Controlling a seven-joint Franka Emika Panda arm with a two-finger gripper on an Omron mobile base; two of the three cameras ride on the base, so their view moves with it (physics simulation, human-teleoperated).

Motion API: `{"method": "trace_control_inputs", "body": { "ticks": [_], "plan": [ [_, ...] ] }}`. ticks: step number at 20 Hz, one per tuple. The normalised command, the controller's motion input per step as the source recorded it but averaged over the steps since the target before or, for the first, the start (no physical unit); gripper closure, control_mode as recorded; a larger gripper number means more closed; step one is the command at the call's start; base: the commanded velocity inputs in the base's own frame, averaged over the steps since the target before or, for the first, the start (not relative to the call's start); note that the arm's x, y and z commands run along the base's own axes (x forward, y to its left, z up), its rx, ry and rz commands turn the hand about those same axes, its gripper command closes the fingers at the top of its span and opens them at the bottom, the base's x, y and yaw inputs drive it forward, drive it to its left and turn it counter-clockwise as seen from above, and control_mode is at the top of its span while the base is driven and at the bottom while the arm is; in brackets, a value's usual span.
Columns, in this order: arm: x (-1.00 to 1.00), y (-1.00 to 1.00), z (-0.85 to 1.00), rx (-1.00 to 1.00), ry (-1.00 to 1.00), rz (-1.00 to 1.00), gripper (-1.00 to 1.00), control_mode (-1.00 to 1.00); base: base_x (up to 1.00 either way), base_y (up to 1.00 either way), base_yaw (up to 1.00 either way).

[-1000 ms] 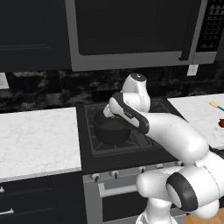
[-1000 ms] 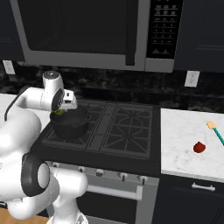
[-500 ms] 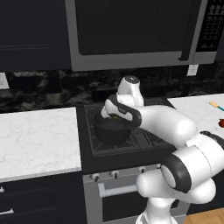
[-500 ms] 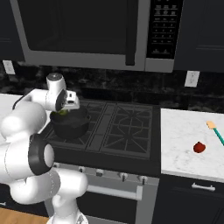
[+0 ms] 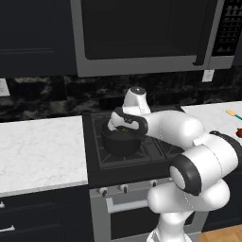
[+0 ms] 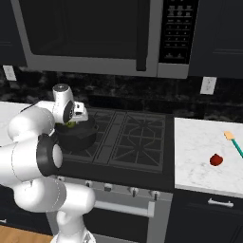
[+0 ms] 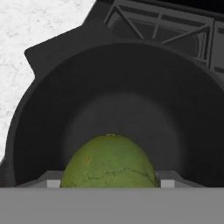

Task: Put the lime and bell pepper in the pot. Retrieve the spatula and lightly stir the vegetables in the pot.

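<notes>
In the hand view, the lime (image 7: 109, 162) sits at the bottom centre, wedged between the two finger tips, so the gripper (image 7: 108, 180) is clamped on it, right above the open mouth of the black pot (image 7: 52, 105). Beyond the pot's rim, stove grates (image 7: 162, 26) run across the top of the frame and white counter (image 7: 39, 30) fills the upper left.

In the left base view the gripper (image 5: 124, 128) hangs over the pot (image 5: 120, 143) at centre frame, on the stove's left burner.

In the right base view the pot (image 6: 78, 136) is at centre left. Far off at the right edge, on the white counter (image 6: 199, 156), lie the red bell pepper (image 6: 216, 160) and, just beyond it, the spatula (image 6: 234, 143).
</notes>
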Motion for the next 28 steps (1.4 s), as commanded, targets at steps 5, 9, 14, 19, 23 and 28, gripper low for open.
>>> {"method": "trace_control_inputs", "body": {
  "ticks": [5, 9, 14, 19, 23, 28],
  "plan": [
    [0.14, 0.0, -0.22, -0.01, 0.01, 0.0, 1.0, -1.0, 0.0, 0.0, 0.0],
    [0.08, 0.0, -0.25, -0.01, 0.0, 0.0, 1.0, -1.0, 0.0, 0.0, 0.0],
    [0.07, 0.0, -0.15, 0.0, 0.03, 0.0, 1.0, -1.0, 0.0, 0.0, 0.0],
    [0.1, 0.0, -0.17, 0.0, 0.05, 0.0, -1.0, -1.0, 0.0, 0.0, 0.0],
    [0.05, 0.0, -0.14, 0.0, 0.02, 0.0, -1.0, -1.0, 0.0, 0.0, 0.0],
    [0.0, 0.0, 0.0, 0.0, 0.0, 0.0, -1.0, -1.0, 0.0, 0.0, 0.0]
  ]
}}
